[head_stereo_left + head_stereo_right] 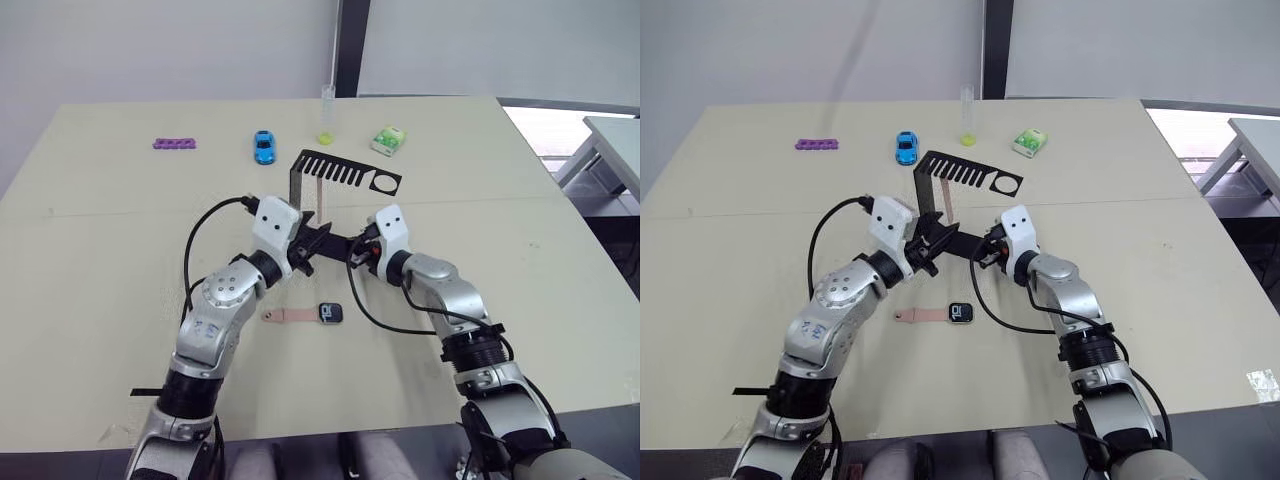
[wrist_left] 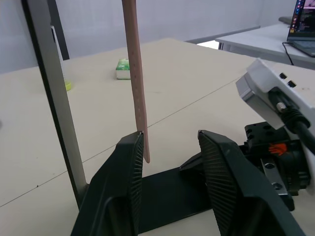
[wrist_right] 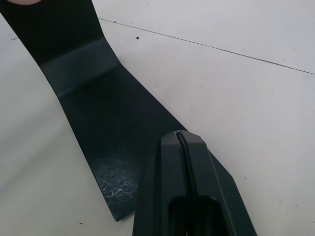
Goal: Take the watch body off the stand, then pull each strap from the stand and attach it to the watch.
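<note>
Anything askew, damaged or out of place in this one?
Nothing stands out. The stand sits upright, one strap hangs straight from it, and the watch body lies flat on the table with the other strap already joined to it.

Light: bright and even over my table point(image 1: 120, 260); daylight glare burns white past its far right corner
Shadows: soft, faint under my arms
Focus: head views sharp; left wrist view blurs the background beyond the strap point(image 2: 135, 83)
Right wrist: my fingers point(image 3: 189, 196) near the lens; pale sheen on the stand point(image 3: 98, 113)
</note>
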Robot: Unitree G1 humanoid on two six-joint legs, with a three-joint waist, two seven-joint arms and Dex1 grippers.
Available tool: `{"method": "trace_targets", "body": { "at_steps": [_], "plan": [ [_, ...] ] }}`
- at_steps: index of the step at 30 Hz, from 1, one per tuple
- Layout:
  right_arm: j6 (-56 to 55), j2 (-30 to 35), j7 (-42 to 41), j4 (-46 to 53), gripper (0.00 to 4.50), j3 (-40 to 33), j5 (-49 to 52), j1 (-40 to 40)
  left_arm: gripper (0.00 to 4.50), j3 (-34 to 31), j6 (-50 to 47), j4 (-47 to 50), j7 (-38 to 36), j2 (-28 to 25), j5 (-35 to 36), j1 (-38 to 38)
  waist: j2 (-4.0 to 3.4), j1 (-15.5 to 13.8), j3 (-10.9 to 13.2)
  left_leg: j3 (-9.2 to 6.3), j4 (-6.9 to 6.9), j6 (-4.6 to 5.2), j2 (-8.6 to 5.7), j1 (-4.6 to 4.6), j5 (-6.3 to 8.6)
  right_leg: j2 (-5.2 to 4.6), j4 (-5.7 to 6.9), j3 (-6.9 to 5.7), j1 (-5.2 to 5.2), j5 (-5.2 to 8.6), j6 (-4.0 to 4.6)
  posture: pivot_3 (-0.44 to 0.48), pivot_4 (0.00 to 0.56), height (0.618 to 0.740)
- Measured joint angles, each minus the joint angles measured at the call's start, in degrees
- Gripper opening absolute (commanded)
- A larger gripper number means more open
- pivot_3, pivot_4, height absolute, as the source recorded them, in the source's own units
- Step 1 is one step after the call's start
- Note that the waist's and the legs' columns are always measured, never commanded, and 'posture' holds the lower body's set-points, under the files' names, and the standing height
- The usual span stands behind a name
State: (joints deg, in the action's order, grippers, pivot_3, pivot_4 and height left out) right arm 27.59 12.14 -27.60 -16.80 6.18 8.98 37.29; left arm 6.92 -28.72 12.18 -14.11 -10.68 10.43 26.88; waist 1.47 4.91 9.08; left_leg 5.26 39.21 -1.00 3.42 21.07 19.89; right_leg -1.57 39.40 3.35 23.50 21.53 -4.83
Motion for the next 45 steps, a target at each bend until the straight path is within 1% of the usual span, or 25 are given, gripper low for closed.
{"method": "trace_targets", "body": {
  "at_steps": [9,12,14,15,21,28,35,37,41,43,45],
  "plan": [
    [2.58,-0.78,-0.16,3.99,0.00,0.23,0.14,-2.01,2.20,-0.10,3.45,-8.32,3.03,3.08,-4.11,4.61,0.00,-0.04,0.00,0.01,-0.01,0.00,0.00,0.00,0.00,-0.01,0.00,0.00,0.01,0.00,0.00,0.000,0.150,0.740],
    [4.01,-1.65,-0.12,4.96,0.00,0.01,0.54,-2.01,1.33,0.07,5.19,-11.19,3.25,4.32,-5.02,5.67,0.00,-0.11,0.00,0.01,-0.01,-0.01,0.00,0.02,0.00,-0.01,0.00,-0.02,0.04,0.00,0.00,0.000,0.150,0.740],
    [4.45,-1.70,-0.11,5.03,0.00,-0.22,0.69,-2.01,0.36,0.56,6.46,-12.24,3.03,4.66,-5.39,6.16,0.00,-0.14,0.00,0.01,-0.01,-0.01,0.00,0.03,0.00,-0.02,0.00,-0.02,0.05,0.00,0.00,0.000,0.150,0.740],
    [4.83,-1.73,-0.11,5.07,0.00,-0.30,0.75,-1.99,0.05,0.73,7.13,-12.62,2.81,4.79,-5.60,6.37,0.00,-0.15,0.00,0.01,-0.01,-0.01,0.00,0.03,0.00,-0.02,0.00,-0.02,0.05,0.00,0.00,0.000,0.150,0.740],
    [4.99,-1.75,-0.11,5.14,0.00,-0.32,0.77,-1.97,0.05,0.44,8.38,-12.63,1.83,4.29,-5.98,6.40,0.00,-0.12,0.00,0.01,-0.01,-0.01,0.00,0.03,0.00,-0.03,0.00,-0.02,0.05,0.00,0.00,0.000,0.150,0.740],
    [4.96,-1.73,-0.12,5.15,0.00,-0.31,0.75,-1.95,0.05,-1.39,8.82,-5.64,0.69,2.95,-5.70,4.39,0.00,-0.11,0.00,0.01,-0.02,-0.01,0.00,0.02,0.00,-0.03,0.00,-0.02,0.06,0.00,0.00,0.000,0.150,0.740],
    [4.89,-1.66,-0.17,5.14,0.00,-0.25,0.75,-1.95,0.05,-1.49,7.16,-2.86,-1.40,2.40,-4.66,1.56,0.00,-0.11,0.00,0.01,-0.03,-0.01,0.00,0.03,0.00,-0.03,0.00,-0.02,0.06,0.00,0.00,0.000,0.150,0.740],
    [4.91,-1.66,-0.18,5.15,0.00,-0.18,0.76,-1.96,0.05,-1.68,6.15,-0.71,-3.31,0.79,-3.35,0.37,0.00,-0.04,0.00,0.02,-0.03,-0.01,0.00,0.02,-0.01,-0.03,0.00,-0.01,0.06,0.00,0.00,0.000,0.150,0.740],
    [4.69,-1.41,-0.18,5.19,0.00,-0.31,0.75,-1.96,0.05,-3.69,3.24,3.13,-8.97,-2.59,2.17,-1.75,-0.01,-0.03,0.01,0.01,-0.04,-0.01,0.01,0.03,-0.01,-0.04,-0.01,-0.02,0.06,0.00,0.00,0.000,0.150,0.740],
    [4.65,-1.01,-0.45,5.75,0.00,-0.31,0.90,-2.28,0.05,-5.12,0.91,4.50,-12.59,-4.89,6.33,-1.60,-0.01,-0.04,0.01,0.00,-0.04,-0.01,0.01,0.06,-0.01,-0.03,-0.04,-0.02,0.06,0.00,0.00,0.000,0.150,0.740],
    [4.58,1.41,-2.46,8.68,0.00,0.08,1.29,-4.39,0.05,-6.96,-1.91,5.32,-16.61,-7.46,11.02,-1.15,-0.03,-0.25,0.02,-0.06,-0.06,-0.01,0.00,0.09,-0.01,-0.04,-0.07,-0.03,0.05,0.00,0.00,0.000,0.150,0.740]
  ]
}}
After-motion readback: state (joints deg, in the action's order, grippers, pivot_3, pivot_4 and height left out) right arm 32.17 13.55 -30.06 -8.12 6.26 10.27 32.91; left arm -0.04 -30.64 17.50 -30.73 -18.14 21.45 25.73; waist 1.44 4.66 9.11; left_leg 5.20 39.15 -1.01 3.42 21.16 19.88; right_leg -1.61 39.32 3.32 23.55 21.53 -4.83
